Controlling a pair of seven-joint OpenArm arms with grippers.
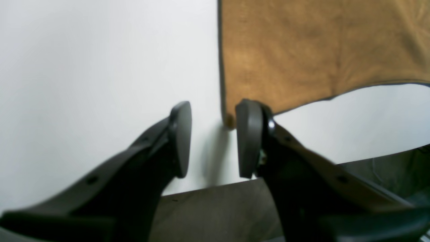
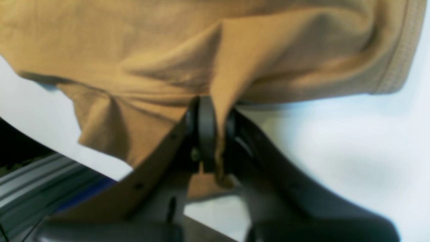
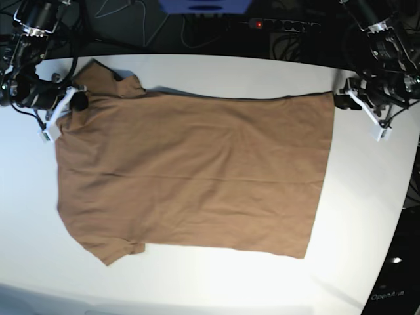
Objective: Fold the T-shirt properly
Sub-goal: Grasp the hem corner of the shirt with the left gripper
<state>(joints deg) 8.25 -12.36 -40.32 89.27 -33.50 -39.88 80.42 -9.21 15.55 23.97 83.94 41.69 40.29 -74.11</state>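
White table (image 3: 367, 197), T-shirt (image 3: 197, 177) flat, right pincer (image 2: 216, 134) gripping

plain tan-brown short-sleeved cotton T-shirt (image 3: 197, 174): 1, with 2 sleeves showing | white flat worktop (image 3: 367, 216): 1 | black two-fingered end effectors: 2, left end effector (image 1: 210, 137) and right end effector (image 2: 216, 134) | dark power strip with a red light (image 3: 279, 25): 1
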